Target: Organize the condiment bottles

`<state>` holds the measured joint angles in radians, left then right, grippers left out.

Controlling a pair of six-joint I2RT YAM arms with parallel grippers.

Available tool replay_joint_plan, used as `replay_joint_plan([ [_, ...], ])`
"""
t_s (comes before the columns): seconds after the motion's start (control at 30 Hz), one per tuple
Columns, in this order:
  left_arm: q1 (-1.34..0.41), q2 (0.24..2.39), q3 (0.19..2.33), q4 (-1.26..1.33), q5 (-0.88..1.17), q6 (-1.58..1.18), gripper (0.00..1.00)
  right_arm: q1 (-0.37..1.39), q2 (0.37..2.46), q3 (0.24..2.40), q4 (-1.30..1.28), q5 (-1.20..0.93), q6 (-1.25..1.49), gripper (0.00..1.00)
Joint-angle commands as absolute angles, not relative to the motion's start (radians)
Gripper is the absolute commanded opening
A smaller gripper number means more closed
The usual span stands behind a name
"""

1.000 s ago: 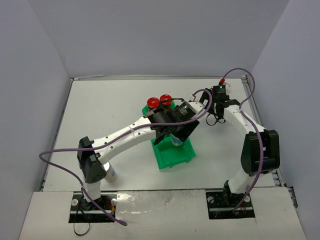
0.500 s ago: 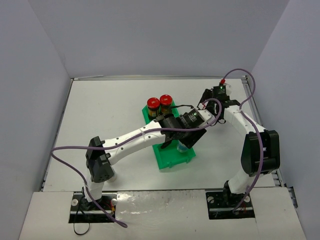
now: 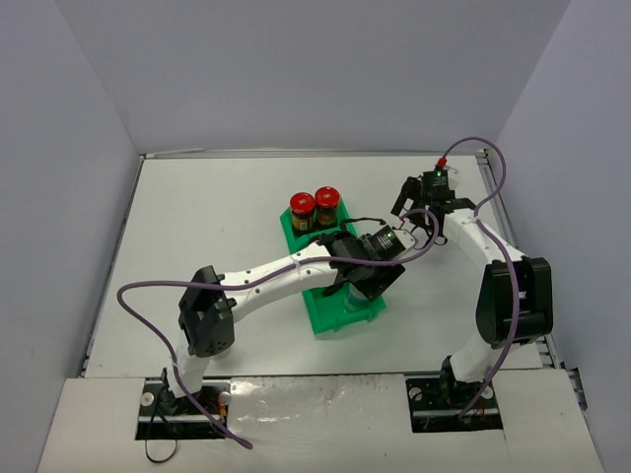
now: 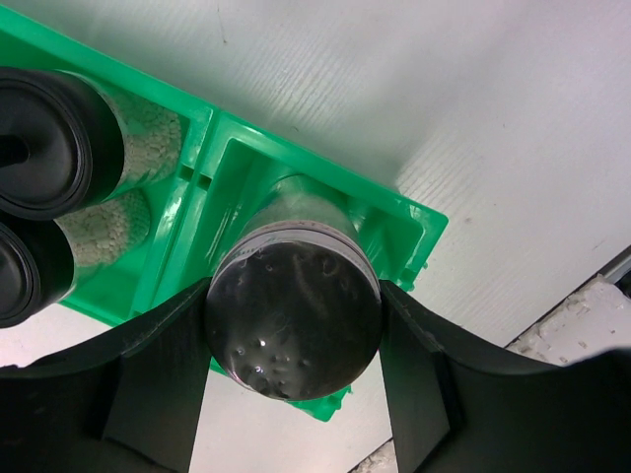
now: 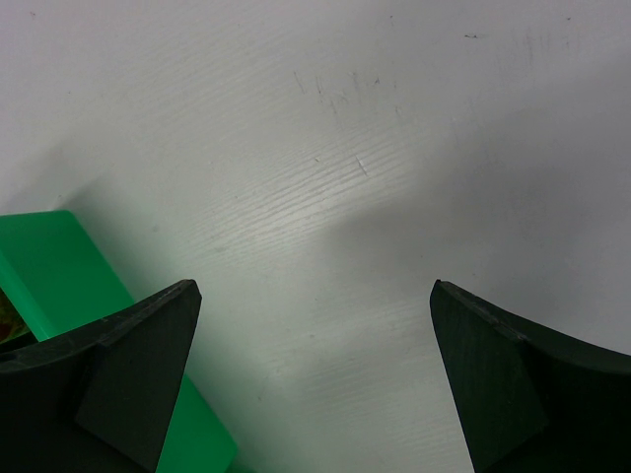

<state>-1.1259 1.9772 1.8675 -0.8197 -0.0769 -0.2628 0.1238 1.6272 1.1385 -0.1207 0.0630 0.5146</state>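
The clear bottle with the silver metal cap [image 4: 293, 315] is upright with its lower end down in the end compartment of the green three-compartment plastic bin [image 4: 414, 222]. The left gripper [image 4: 293, 291] is pinching it at the cap (can't tell if it's touching the bin floor). Next compartment has two pale bottles with black caps [image 4: 44, 143], and the far one has two dark jars with red caps [image 3: 303, 207]. The right gripper [image 5: 314, 286] hangs spread wide and empty over the white table [image 5: 345, 148], just beside the bin's far corner.
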Motion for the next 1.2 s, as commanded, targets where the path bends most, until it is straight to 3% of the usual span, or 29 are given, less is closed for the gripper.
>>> replay_joint_plan([
  [0.0, -1.129, 1.92, 1.886, -0.739, -0.086, -0.261, 0.0, 0.117, 1.58, 1.144, -0.097, 0.078, 0.503, 1.0],
  [0.57, -1.128, 1.929, 1.832, -0.681, -0.055, -0.274, 0.0, 0.117, 1.582, 1.144, -0.095, 0.075, 0.503, 1.0],
  [0.6, -1.129, 1.929, 1.83, -0.683, -0.055, -0.278, 0.05, 0.117, 1.584, 1.145, -0.095, 0.073, 0.504, 1.0],
  [0.8, -1.129, 1.919, 1.816, -0.685, -0.054, -0.288, 0.6, 0.117, 1.587, 1.146, -0.094, 0.071, 0.505, 1.0],
  [0.9, -1.128, 1.913, 1.817, -0.69, -0.069, -0.286, 0.72, 0.117, 1.586, 1.147, -0.094, 0.071, 0.505, 1.0],
  [1.0, -1.13, 1.905, 1.822, -0.697, -0.086, -0.284, 0.77, 0.117, 1.587, 1.146, -0.094, 0.071, 0.505, 1.0],
  [1.17, -1.131, 1.89, 1.829, -0.722, -0.11, -0.281, 0.78, 0.117, 1.594, 1.147, -0.092, 0.069, 0.505, 1.0],
])
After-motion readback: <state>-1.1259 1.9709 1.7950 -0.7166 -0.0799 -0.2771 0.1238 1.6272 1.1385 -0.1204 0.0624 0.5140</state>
